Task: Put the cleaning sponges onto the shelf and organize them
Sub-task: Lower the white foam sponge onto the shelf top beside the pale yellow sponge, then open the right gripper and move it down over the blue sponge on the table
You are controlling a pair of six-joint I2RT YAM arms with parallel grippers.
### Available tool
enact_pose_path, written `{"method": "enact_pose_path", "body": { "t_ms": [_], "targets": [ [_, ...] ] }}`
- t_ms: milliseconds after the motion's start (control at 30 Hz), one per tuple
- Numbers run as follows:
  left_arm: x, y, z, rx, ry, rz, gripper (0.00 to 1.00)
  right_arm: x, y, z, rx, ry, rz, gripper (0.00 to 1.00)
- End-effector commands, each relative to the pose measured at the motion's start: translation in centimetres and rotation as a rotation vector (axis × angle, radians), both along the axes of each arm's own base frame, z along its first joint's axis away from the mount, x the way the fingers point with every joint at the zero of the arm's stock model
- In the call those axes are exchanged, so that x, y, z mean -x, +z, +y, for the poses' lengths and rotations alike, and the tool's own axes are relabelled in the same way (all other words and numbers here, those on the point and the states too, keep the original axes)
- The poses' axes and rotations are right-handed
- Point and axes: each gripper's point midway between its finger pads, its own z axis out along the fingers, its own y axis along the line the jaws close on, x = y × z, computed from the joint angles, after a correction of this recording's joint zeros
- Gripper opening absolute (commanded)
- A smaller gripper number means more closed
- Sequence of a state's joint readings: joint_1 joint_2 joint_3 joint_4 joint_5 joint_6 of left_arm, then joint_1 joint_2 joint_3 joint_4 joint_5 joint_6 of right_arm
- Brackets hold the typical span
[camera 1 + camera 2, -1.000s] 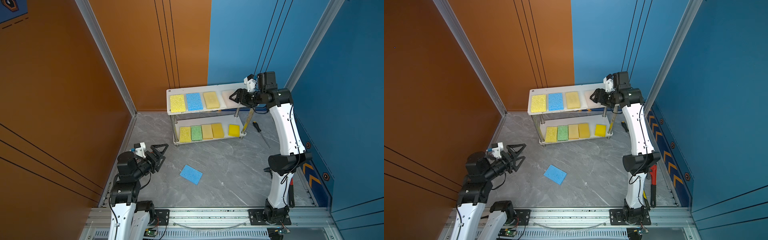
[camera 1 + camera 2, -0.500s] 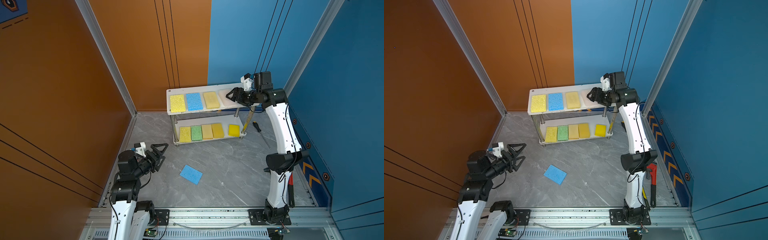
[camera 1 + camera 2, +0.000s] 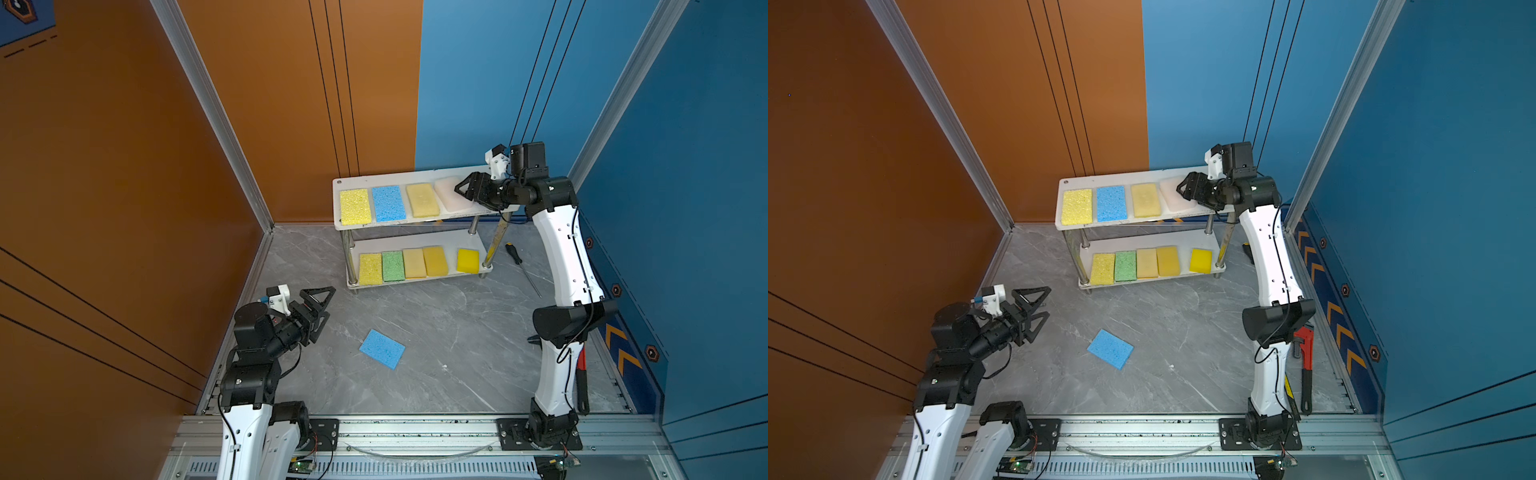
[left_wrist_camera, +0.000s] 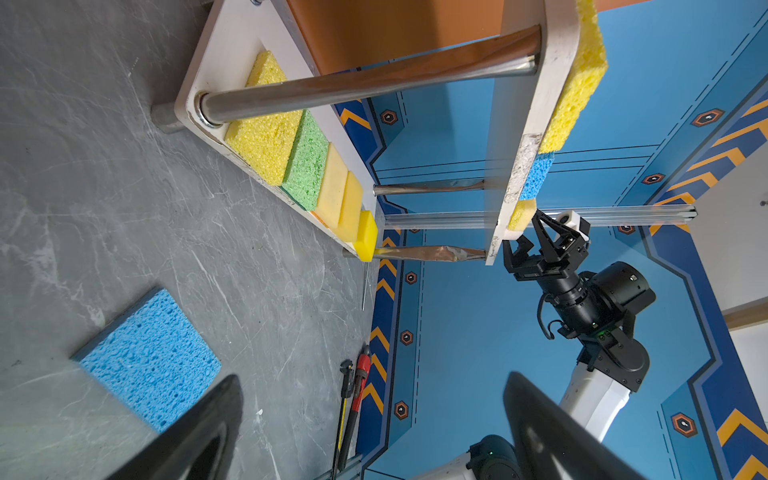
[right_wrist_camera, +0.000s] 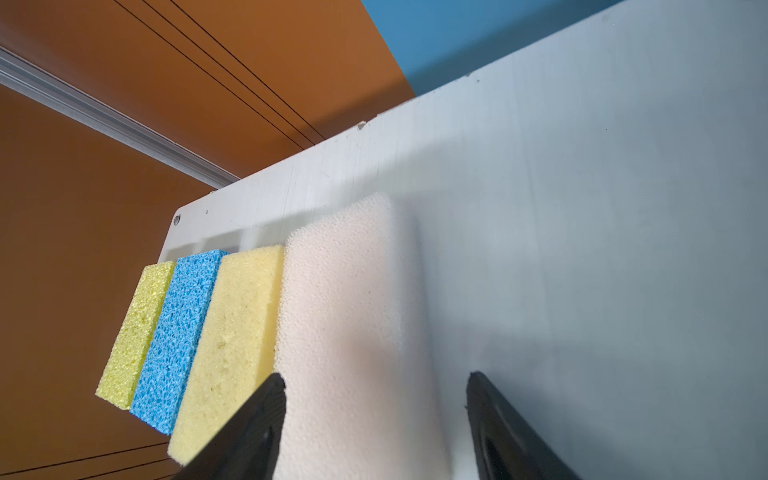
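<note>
**Floor** (image 3: 436,332): grey marbled slab.

**Shelf** (image 3: 345,185): stood at the floor's 12 o'clock. Two white rectangular boards on four chrome posts.

- Top board (image 3: 399,179), read from 9 toward 3 o'clock: lemon sponge (image 3: 355,206), blue sponge (image 3: 388,203), cream sponge (image 3: 422,200), white sponge (image 3: 451,194). All lay flat, long sides close together.
- Lower board (image 3: 415,240), same direction: yellow sponge (image 3: 370,269), green sponge (image 3: 393,266), tan sponge (image 3: 414,263) and amber sponge (image 3: 435,261) sat edge to edge. Gold sponge (image 3: 468,260) sat apart at the 3 o'clock end.
- Texture: lemon, blue, yellow and green were coarse and open-pored. Cream and white were fine-celled. Gold was a smaller, smooth-looking block.

**Right gripper** (image 3: 467,191): hung over the top board's 3 o'clock end and was released. Its jaws were parted astride the end of the white sponge. One finger (image 5: 257,428) sat at the white/cream seam and the other stood clear of the foam.

**Left gripper** (image 3: 330,303): sat low at the floor's 8 o'clock, jaws spread wide, nothing between them.

**Wrench** (image 3: 1305,365): red-handled, at the floor's 4 o'clock edge.

**Loose sponge** (image 3: 382,349): blue and porous, flat and skewed on the floor, at 5 o'clock from the left gripper.

**Screwdriver** (image 3: 521,268): lay on the floor at 3 o'clock from the lower board.
</note>
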State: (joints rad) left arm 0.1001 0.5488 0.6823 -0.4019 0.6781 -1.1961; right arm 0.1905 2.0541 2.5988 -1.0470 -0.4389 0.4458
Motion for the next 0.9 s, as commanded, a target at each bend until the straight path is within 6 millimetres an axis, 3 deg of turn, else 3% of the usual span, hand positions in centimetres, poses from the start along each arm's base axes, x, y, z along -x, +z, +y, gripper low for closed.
{"method": "enact_pose_path", "body": {
  "t_ms": [0,200,367,700,867],
  "targets": [
    [0.1,0.2,0.4,-0.024,0.019,-0.012,0.98,2.7,4.9,-2.0,-0.007,-0.054,-0.098,0.72],
    [1.1,-0.5,0.3,-0.031,0.015,0.022,0.98,6.0,9.1,-2.6,-0.048,-0.05,-0.179,0.72],
    [2.0,-1.5,0.1,-0.035,0.001,0.065,0.98,9.6,11.4,0.1,-0.139,0.07,-0.187,0.72],
    [3.0,-3.0,-0.4,-0.041,-0.024,0.127,0.98,17.9,11.1,9.9,-0.194,0.407,-0.125,0.72],
    [3.3,-3.4,-0.6,-0.05,-0.041,0.139,0.98,21.1,8.6,13.6,-0.152,0.507,-0.064,0.72]
  ]
}}
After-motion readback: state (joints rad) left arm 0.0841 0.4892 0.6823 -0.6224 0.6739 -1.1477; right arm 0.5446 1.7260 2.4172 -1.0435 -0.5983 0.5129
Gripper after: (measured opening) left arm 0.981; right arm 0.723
